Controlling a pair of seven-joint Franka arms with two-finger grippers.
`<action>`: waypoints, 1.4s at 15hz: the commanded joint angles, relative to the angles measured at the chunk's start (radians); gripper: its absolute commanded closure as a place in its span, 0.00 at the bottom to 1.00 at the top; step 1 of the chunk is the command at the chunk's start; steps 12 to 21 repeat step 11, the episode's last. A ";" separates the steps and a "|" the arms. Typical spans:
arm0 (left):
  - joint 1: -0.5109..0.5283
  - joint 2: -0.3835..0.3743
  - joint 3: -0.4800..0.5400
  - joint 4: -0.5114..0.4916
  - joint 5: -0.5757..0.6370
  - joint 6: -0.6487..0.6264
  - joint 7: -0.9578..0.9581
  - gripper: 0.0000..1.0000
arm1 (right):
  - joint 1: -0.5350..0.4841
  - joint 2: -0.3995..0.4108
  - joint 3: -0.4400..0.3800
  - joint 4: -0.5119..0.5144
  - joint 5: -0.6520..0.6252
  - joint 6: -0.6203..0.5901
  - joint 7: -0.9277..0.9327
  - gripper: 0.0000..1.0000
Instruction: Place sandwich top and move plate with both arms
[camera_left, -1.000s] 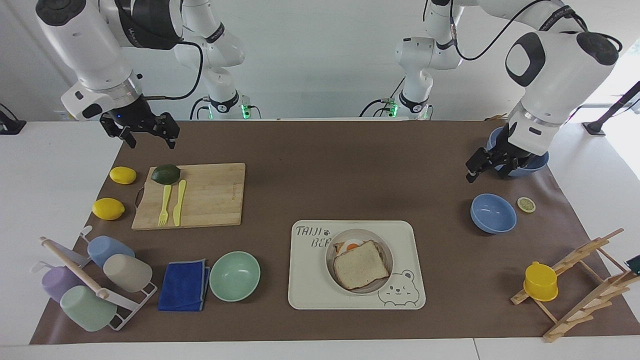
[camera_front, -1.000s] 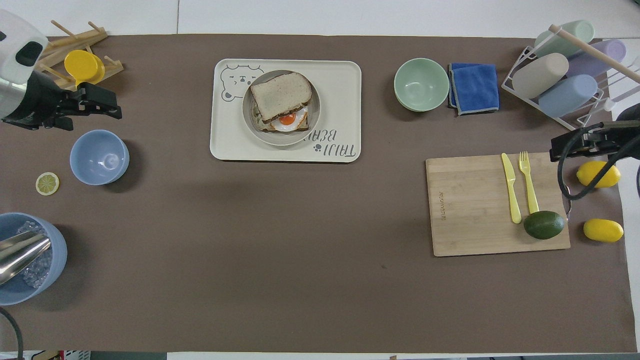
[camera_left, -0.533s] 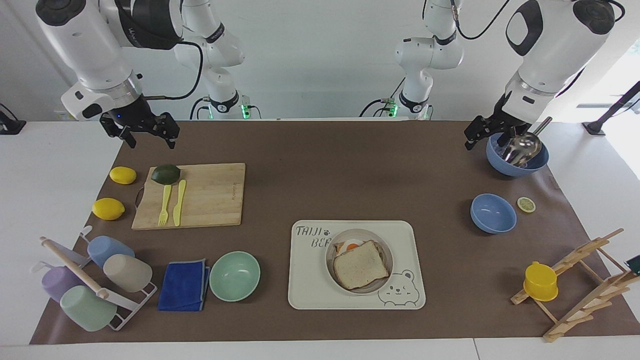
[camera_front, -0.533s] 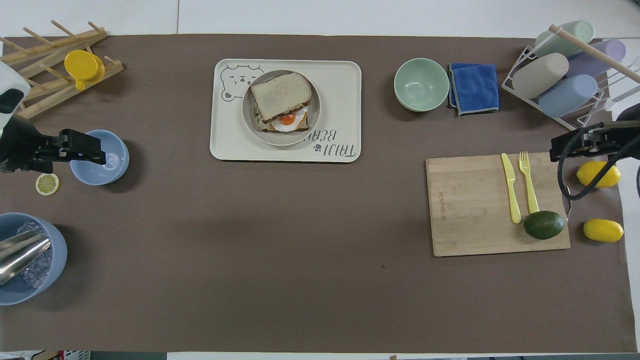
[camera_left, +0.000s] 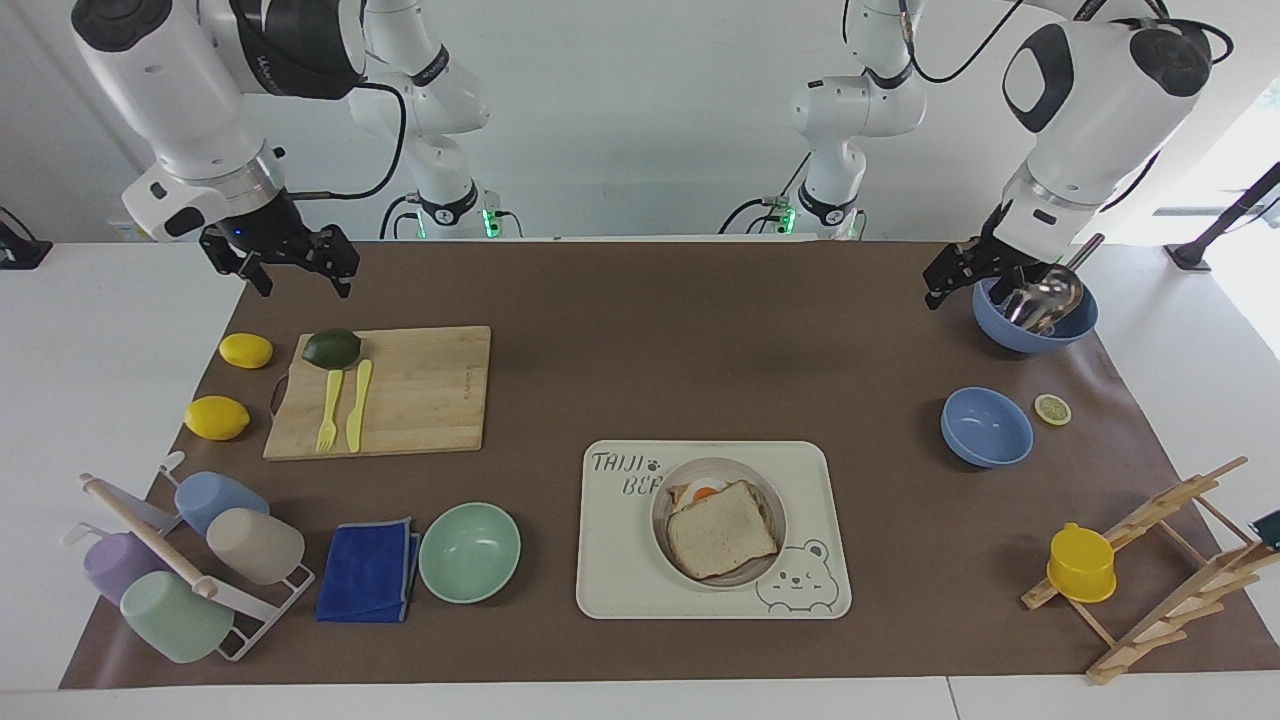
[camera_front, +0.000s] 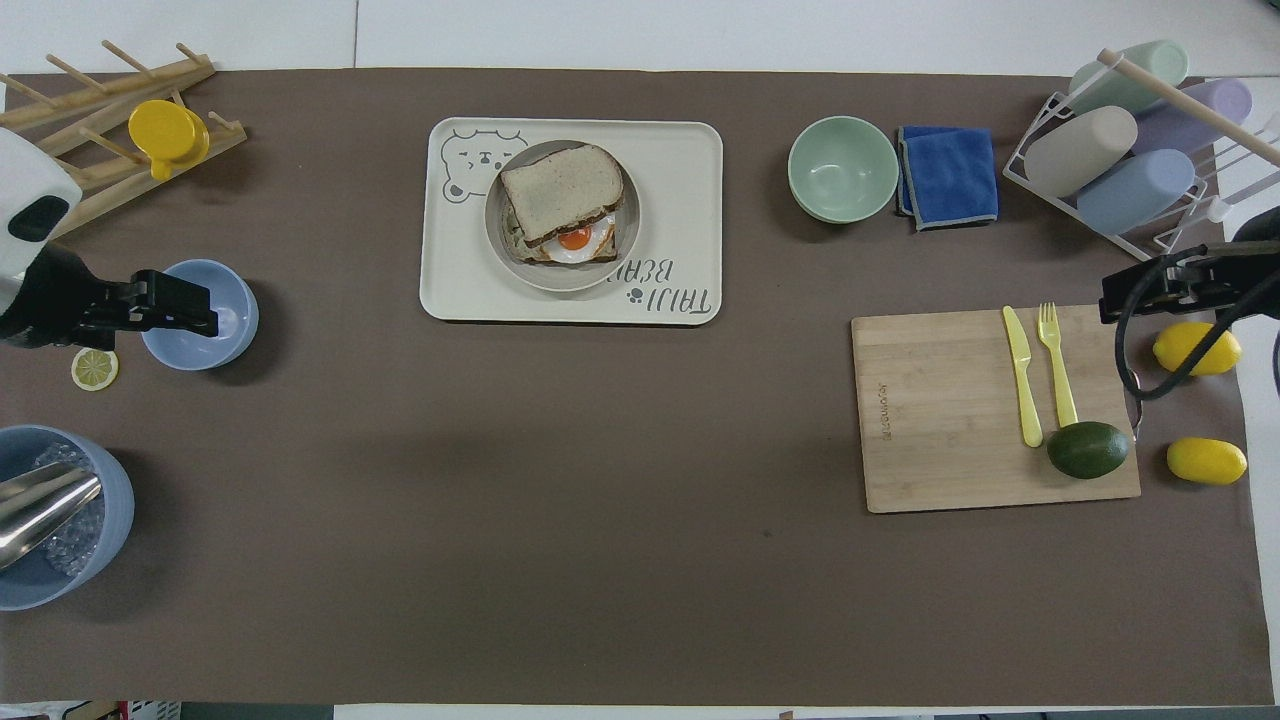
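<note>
The sandwich top (camera_left: 720, 530) lies on the egg-topped toast (camera_left: 705, 492) in the round plate (camera_left: 662, 530), which sits on the cream bear tray (camera_left: 620, 560). The overhead view shows the slice (camera_front: 560, 185) skewed, with the egg (camera_front: 577, 240) peeking out on the side nearer the robots, inside the plate (camera_front: 630, 230). My left gripper (camera_left: 948, 282) hangs in the air beside the blue bowl with the metal scoop (camera_left: 1035, 315); it also shows in the overhead view (camera_front: 185, 305). My right gripper (camera_left: 298, 270) is open and empty, raised by the cutting board's corner, waiting.
A small blue bowl (camera_left: 985, 427) and a lemon slice (camera_left: 1052, 409) lie under the left arm. A wooden rack with a yellow cup (camera_left: 1080, 563), a mint bowl (camera_left: 469, 552), a blue cloth (camera_left: 368, 570), a cup rack (camera_left: 190, 560), a cutting board (camera_left: 400, 392) with cutlery and an avocado, and two lemons stand around.
My left gripper has drawn back toward the robots, staying at about the same height. The right arm and the sandwich have not moved.
</note>
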 joint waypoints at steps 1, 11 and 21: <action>0.009 0.049 -0.017 0.112 0.019 -0.125 0.003 0.00 | -0.008 -0.019 -0.001 -0.018 0.029 -0.003 -0.027 0.00; 0.014 0.026 -0.016 0.086 0.035 -0.101 0.015 0.00 | -0.008 -0.019 -0.001 -0.018 0.029 -0.003 -0.027 0.00; 0.014 0.026 -0.016 0.086 0.035 -0.101 0.015 0.00 | -0.008 -0.019 -0.001 -0.018 0.029 -0.003 -0.027 0.00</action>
